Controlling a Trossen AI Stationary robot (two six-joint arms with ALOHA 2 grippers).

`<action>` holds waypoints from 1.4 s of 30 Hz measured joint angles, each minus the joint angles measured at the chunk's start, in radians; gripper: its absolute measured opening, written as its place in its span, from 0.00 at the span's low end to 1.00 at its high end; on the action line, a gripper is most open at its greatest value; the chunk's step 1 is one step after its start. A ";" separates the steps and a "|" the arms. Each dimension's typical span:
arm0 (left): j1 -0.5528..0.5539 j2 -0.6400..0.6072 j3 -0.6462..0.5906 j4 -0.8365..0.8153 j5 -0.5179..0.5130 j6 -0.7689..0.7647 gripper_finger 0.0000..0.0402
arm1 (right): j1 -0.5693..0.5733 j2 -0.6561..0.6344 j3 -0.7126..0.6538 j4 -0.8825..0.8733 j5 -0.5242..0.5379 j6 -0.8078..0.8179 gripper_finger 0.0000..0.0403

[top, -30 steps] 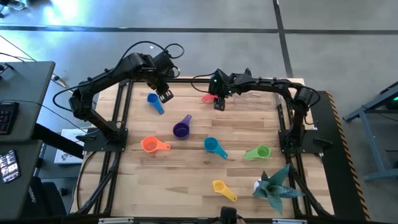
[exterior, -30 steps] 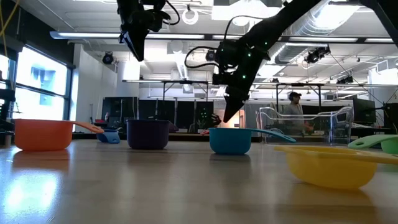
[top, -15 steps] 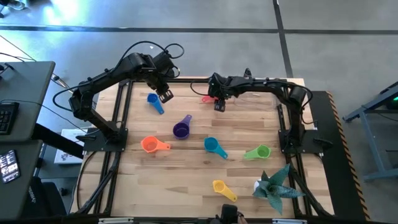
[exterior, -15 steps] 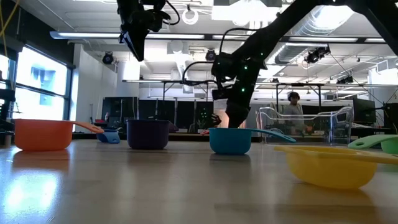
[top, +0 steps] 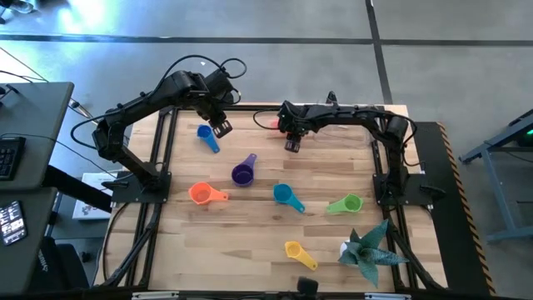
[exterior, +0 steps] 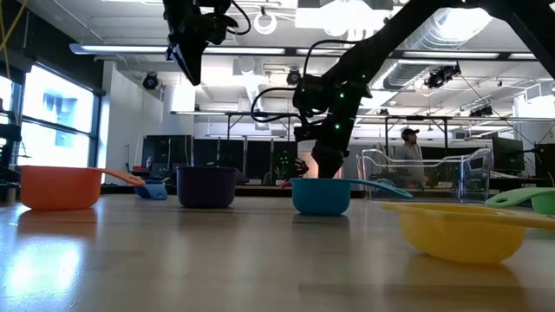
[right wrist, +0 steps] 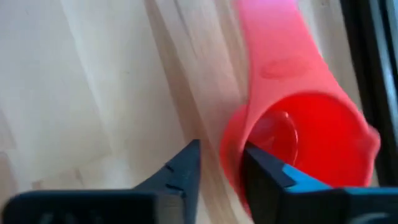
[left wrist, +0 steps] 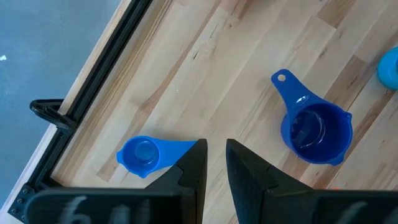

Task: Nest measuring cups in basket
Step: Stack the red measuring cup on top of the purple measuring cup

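Yellow plastic, the small round measuring cup [top: 300,253] lies nearest, toward the bench's front edge, beside a teal spiky paper plant [top: 369,248] at the front right corner. Farther in, the orange [top: 202,194], teal [top: 285,196] and green [top: 347,204] cups sit in a loose row across the wooden bench [top: 250,225], with the purple cup [top: 242,173] just behind them. The clear rectangular basket [exterior: 425,176] shows faintly in the high view, under the right arm, and clearly in the low view, toward the right side, and holds no cup that I can see. At the back left, the left gripper [top: 221,128] hangs above the blue cup [top: 206,136], fingers narrowly parted and empty. At the back edge, the right gripper [right wrist: 217,168] is down at the red cup [right wrist: 298,140], fingers narrow, one seemingly inside the rim, one outside. Gripping only that thin wall could let the cup tip or slip against the rear frame when lifted.
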 joint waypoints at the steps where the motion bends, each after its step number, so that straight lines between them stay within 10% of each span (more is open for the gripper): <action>1: 0.000 0.000 0.000 0.000 0.000 0.000 0.12 | 0.003 0.000 0.000 -0.005 -0.005 0.018 0.18; 6: 0.000 0.000 0.000 -0.001 0.000 0.001 0.12 | 0.025 -0.001 0.000 -0.029 -0.024 0.106 0.02; 29: -0.052 0.000 -0.005 -0.127 0.018 0.000 0.12 | 0.165 -0.023 0.363 -0.407 -0.014 0.664 0.01; 42: -0.179 -0.044 -0.236 -0.025 0.021 -0.087 0.12 | 0.200 -0.023 0.611 -0.613 0.072 0.729 0.01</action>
